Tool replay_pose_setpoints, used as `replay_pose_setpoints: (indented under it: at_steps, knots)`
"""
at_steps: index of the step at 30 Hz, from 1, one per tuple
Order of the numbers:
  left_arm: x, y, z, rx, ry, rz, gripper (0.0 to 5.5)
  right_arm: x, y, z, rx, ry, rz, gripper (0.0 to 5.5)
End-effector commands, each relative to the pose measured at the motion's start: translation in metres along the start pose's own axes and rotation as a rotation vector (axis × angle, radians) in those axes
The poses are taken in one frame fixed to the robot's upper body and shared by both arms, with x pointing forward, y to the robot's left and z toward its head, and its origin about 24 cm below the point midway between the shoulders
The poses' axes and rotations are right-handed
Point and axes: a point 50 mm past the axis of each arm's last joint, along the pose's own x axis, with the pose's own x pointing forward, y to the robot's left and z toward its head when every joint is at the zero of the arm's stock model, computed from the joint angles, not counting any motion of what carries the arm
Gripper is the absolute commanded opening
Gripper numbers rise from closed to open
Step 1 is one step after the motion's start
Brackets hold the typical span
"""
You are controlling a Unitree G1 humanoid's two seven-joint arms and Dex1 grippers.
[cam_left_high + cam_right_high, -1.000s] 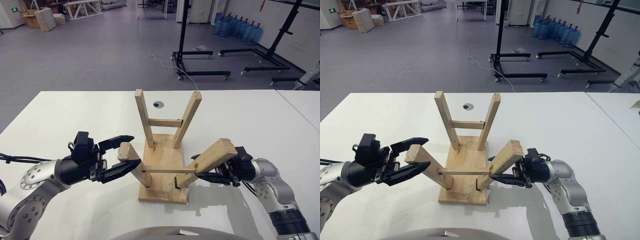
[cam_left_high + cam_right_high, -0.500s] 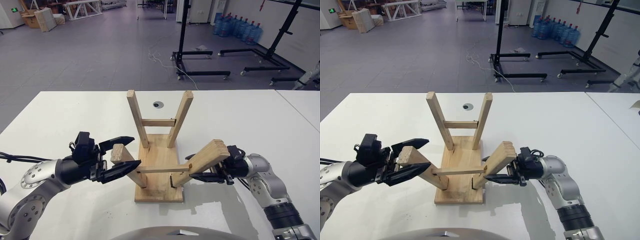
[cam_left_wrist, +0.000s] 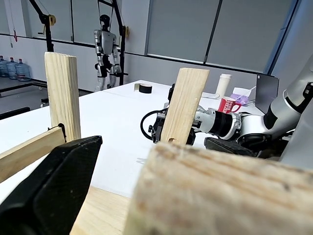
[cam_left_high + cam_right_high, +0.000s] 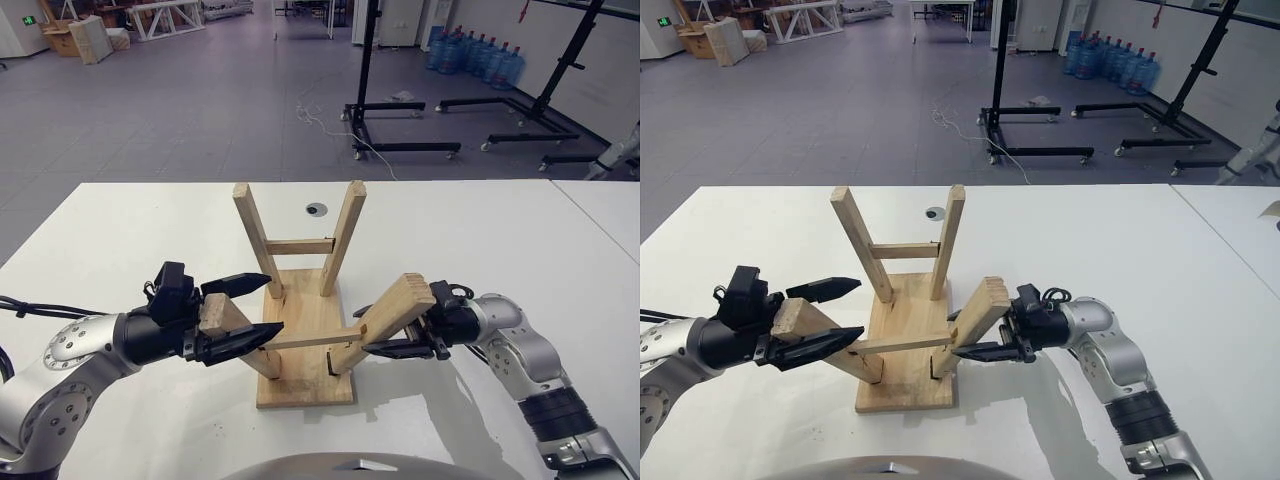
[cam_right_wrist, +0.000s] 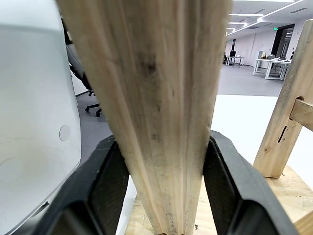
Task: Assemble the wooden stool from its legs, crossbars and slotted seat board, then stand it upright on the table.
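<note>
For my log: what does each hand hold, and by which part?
The right hand clamps the near right leg at mid-length. The left hand, open, straddles the top of the near left leg.

Bright, even light comes from above. The white table (image 4: pixel 120 230) reflects much of it and looks almost flat white in the lower part of the eye views. The grey floor (image 4: pixel 200 90) in the upper part carries a pale sheen. A soft grey shadow lies on the table at the lower right of the seat board (image 4: pixel 300 385). In the right wrist view, ceiling light strips (image 5: pixel 247 10) glow at the upper right, and the leg's front face is darker at the top and brighter toward the bottom.
</note>
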Motion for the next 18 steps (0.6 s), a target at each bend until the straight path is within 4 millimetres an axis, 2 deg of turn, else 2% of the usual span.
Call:
replay_pose_setpoints:
  at_steps: [1, 7, 13, 15, 18]
  knots:
    - [-0.002, 0.005, 0.002, 0.009, 0.033, 0.016, 3.82, 0.006, 0.011, -0.029, 0.176, 0.118, 0.065, 2.06]
    - [-0.002, 0.006, 0.001, 0.009, 0.046, 0.012, 3.82, 0.013, 0.008, -0.037, 0.221, 0.164, 0.084, 2.06]
    - [-0.003, 0.007, 0.001, 0.002, 0.05, 0.011, 3.82, 0.019, 0.009, -0.04, 0.126, 0.221, 0.117, 2.06]
    - [-0.003, 0.007, 0.001, 0.001, 0.051, 0.011, 3.82, 0.021, 0.008, -0.038, 0.13, 0.209, 0.104, 2.06]
    - [-0.003, 0.007, 0.001, -0.002, 0.052, 0.012, 3.82, 0.017, 0.006, -0.033, 0.035, 0.167, 0.092, 2.06]
